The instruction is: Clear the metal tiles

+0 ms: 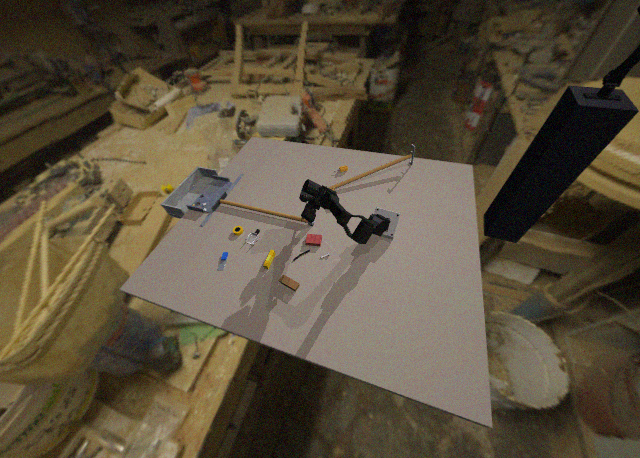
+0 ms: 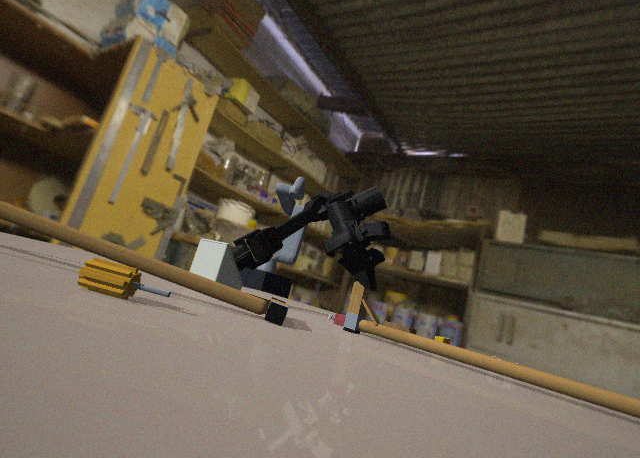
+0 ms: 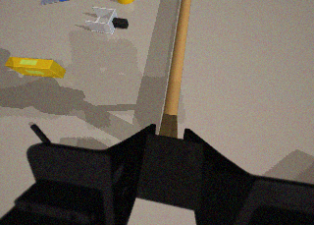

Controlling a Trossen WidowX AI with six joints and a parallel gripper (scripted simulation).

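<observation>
The long scraper's wooden handle (image 1: 263, 210) (image 2: 496, 362) (image 3: 181, 53) stretches from my gripper toward the steel bench plate (image 1: 216, 196). My gripper (image 1: 309, 220) (image 2: 368, 286) (image 3: 170, 131) is shut on the scraper's near end, low over the table. The scraper's far end is at the plate's near edge; its blade is too small to make out. The grey-blue catch box (image 1: 180, 205) adjoins the plate's far end. Small specks that look like metal tiles show on the plate; their number and exact places are unclear. Plate and box are outside the wrist view.
A second long-handled tool (image 1: 372, 171) (image 2: 129, 254) lies at the back right, beside an orange-handled item (image 1: 342, 169) (image 2: 107, 277). A red block (image 1: 313, 239), a yellow bar (image 1: 269, 259) (image 3: 36, 68), a brown block (image 1: 288, 282) and a yellow ring (image 1: 237, 230) lie in front of the scraper.
</observation>
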